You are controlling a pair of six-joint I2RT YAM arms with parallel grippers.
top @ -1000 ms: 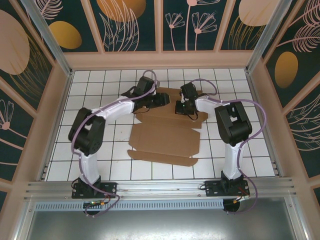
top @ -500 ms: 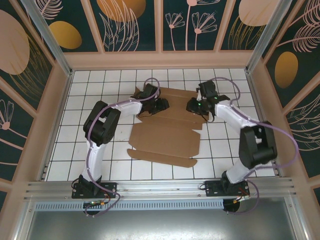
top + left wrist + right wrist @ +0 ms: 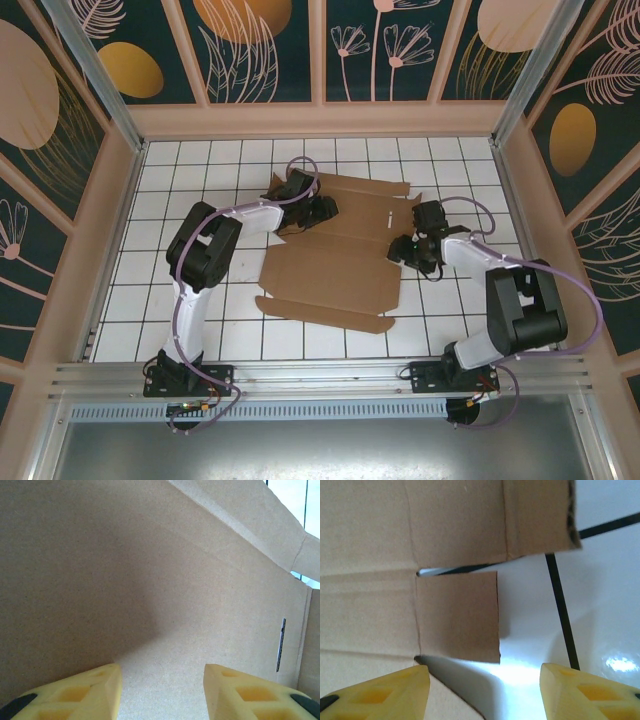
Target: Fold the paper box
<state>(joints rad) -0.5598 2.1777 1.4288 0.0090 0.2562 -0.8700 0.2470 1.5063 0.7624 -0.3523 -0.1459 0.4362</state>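
So the right gripper (image 3: 402, 250) just let go and swung back to the right edge of the paper box (image 3: 330, 272), jaws spread. The left gripper (image 3: 322, 210) is spread too, over the far-left panel. The box lies mostly flat mid counter (image 3: 190, 180), so I'd say nothing's properly folded yet.

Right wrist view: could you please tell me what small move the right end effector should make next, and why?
Probably ease the right end effector forward until its open jaws straddle the small side flap. That flap of the paper box sits just ahead of the fingers, ungripped and unfolded.
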